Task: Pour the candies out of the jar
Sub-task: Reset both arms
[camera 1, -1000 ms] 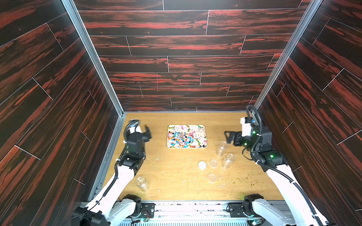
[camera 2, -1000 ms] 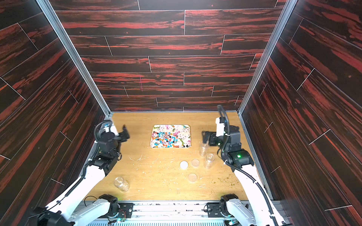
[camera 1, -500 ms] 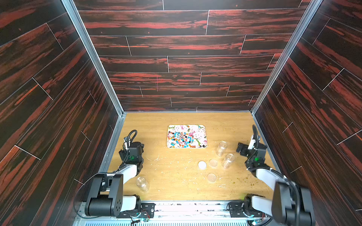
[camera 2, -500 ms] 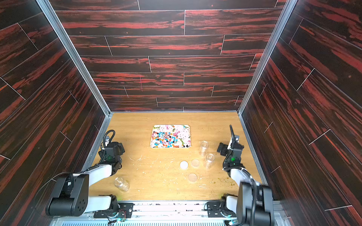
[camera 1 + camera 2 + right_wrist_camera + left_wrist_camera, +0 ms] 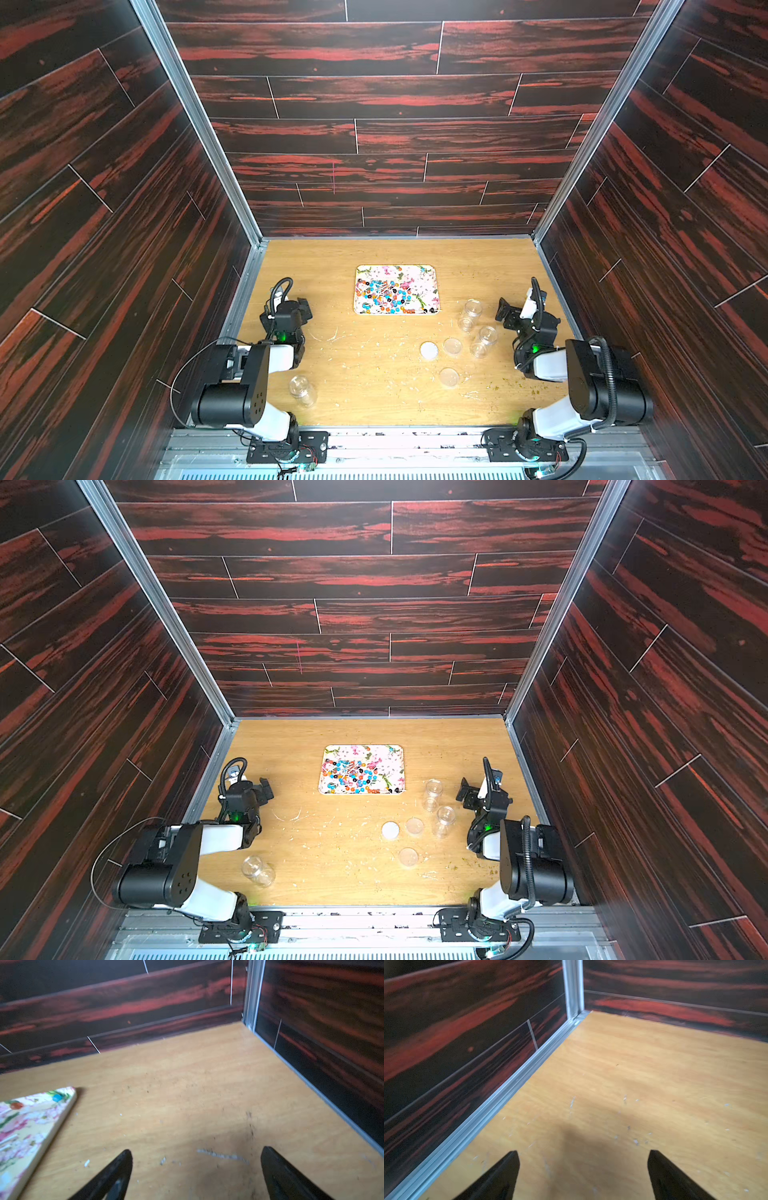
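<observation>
A tray (image 5: 428,275) sits on the table (image 5: 374,386), in the middle toward the back, with the candies (image 5: 384,293) spread on it. Two jars (image 5: 469,313) sit right of it and nearer the front, one before the other. Three lids (image 5: 429,350) lie just left of and before the nearer one. A third jar (image 5: 302,390) sits at the front left. The left tool (image 5: 582,1153) hangs over the table's left side and the right tool (image 5: 196,1150) over its right side, near the two jars.

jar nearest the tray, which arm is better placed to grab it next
Right, likely. The jar sits close beside the open right gripper; the open left gripper is across the table, past the tray.
</observation>
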Controlling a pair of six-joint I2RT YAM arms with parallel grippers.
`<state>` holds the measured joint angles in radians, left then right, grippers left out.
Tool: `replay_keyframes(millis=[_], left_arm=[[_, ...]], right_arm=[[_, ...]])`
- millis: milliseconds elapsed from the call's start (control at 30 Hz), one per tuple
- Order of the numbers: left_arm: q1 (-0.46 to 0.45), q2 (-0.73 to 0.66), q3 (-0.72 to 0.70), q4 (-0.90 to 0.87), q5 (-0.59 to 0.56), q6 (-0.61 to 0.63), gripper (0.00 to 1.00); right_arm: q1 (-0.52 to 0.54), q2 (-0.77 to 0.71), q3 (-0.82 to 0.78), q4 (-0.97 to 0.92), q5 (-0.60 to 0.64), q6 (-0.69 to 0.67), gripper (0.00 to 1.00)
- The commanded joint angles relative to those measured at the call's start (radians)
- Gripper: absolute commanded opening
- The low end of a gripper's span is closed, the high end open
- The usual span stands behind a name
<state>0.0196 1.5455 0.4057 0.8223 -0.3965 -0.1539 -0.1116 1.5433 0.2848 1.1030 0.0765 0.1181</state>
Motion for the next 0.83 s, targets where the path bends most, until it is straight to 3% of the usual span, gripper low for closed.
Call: replay_keyframes(millis=[0,67,800], left_arm=[[0.004,0.008,-0.011,0.080,0.035,0.009,1.00],[0.003,-0.013,0.007,0.003,0.038,0.010,1.00],[0.002,-0.013,0.009,0.004,0.054,0.022,1.00]], right_arm=[[0.004,0.020,0.006,0.071,-0.038,-0.020,0.99],[0.003,0.018,0.008,0.062,-0.038,-0.022,0.99],[0.006,0.017,0.008,0.063,-0.032,-0.021,0.99]])
